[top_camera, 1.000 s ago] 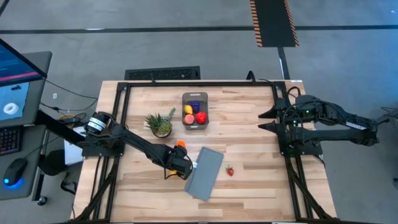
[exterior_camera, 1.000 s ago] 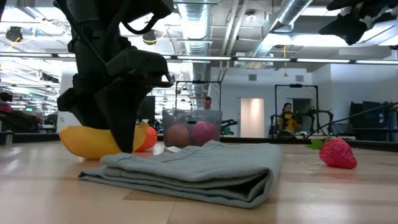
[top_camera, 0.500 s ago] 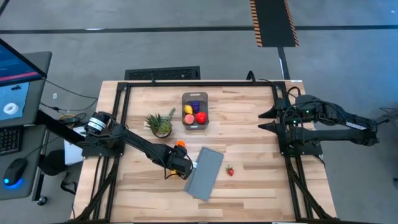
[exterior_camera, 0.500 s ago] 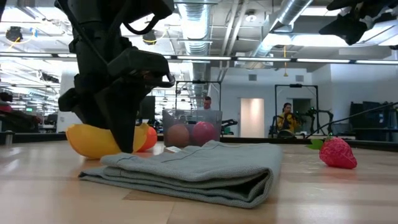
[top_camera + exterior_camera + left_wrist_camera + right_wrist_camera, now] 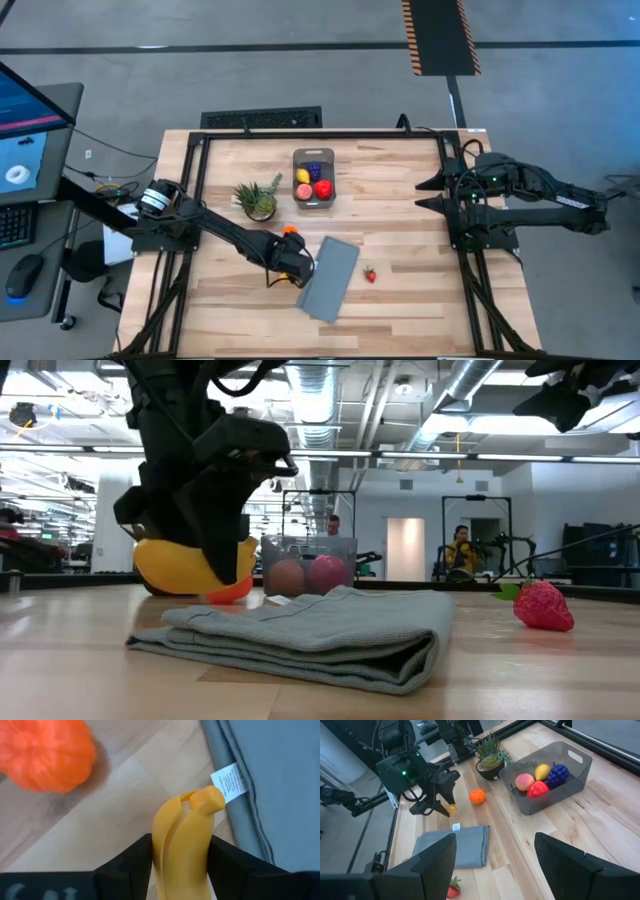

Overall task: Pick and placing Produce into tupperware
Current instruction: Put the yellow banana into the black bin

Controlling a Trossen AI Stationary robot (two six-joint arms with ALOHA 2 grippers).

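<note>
My left gripper (image 5: 291, 263) is shut on the yellow banana (image 5: 185, 565), just left of the folded grey cloth (image 5: 330, 278). The orange (image 5: 290, 231) lies on the table just beyond the gripper. The tiny strawberry (image 5: 370, 274) lies right of the cloth. The clear-grey tub (image 5: 314, 180) stands toward the far edge and holds the peach, the red fruit, the lemon and the grapes (image 5: 559, 773). My right gripper (image 5: 424, 194) hangs open by the right edge, away from all of these. My left gripper pinches the banana's mid part (image 5: 182, 855) between its two fingers (image 5: 131, 865), coming from above and pointing down. The fingers lie across the banana, and its stem end (image 5: 207, 800) sticks out past them. The banana hangs lifted clear, just above the table.
A potted spiky pineapple plant (image 5: 258, 200) stands left of the tub. The cloth has a white tag (image 5: 229, 779) close to the banana's end. Dark frame rails run along the table's left and right sides. People show in the room beyond the table.
My left gripper has risen and shifted a little toward the table's right, now shut on the banana. The banana, which lay on the table beside the cloth, now hangs just above the wood. The orange still lies beyond it.
</note>
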